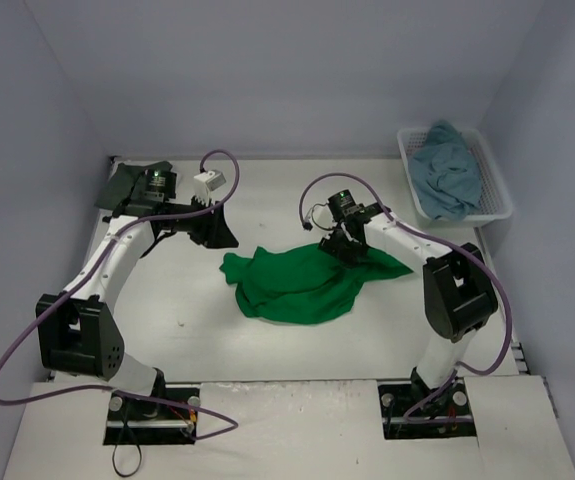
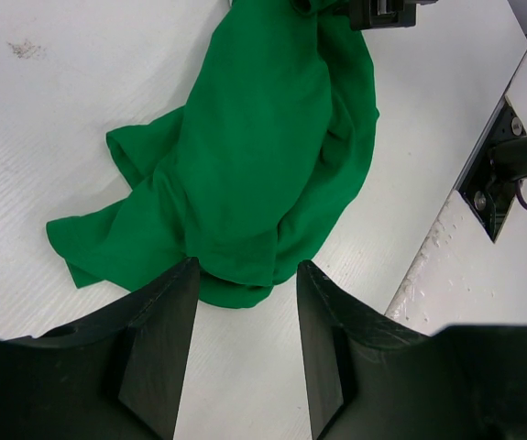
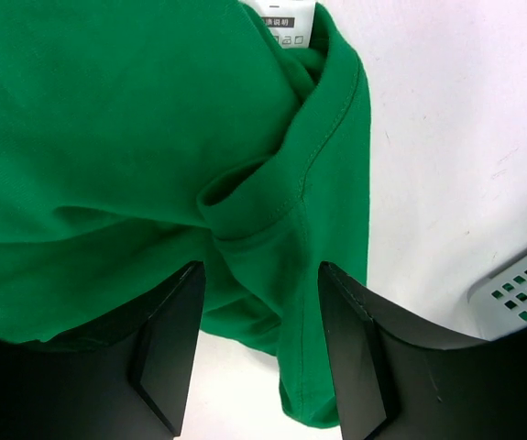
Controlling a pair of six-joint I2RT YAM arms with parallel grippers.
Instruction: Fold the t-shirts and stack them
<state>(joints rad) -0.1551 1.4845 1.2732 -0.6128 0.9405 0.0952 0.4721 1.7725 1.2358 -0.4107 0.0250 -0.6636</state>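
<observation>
The green t-shirt (image 1: 292,285) lay crumpled in the middle of the white table (image 1: 177,310) in the overhead view, bunched into loose folds and with one corner drawn out toward the right. The right gripper (image 1: 350,250) was down at that shirt's upper right edge. In its wrist view its two black fingers (image 3: 176,339) stood apart with a raised fold of green cloth near the collar between them. The cloth did not look pinched, so the jaws were released, not clenched. A white label (image 3: 286,20) showed at the collar at the top of that frame.

The left gripper (image 1: 222,235) sat to the upper left of the green shirt, apart from it. Its wrist view showed the jaws parted with nothing between them, and bare table and most of the shirt beyond.

A dark grey t-shirt (image 1: 129,182) lay in the upper left corner of the overhead frame, partly hidden by the left arm. A teal-blue t-shirt (image 1: 447,172) was heaped inside the white lattice basket (image 1: 499,195) at the upper right.
</observation>
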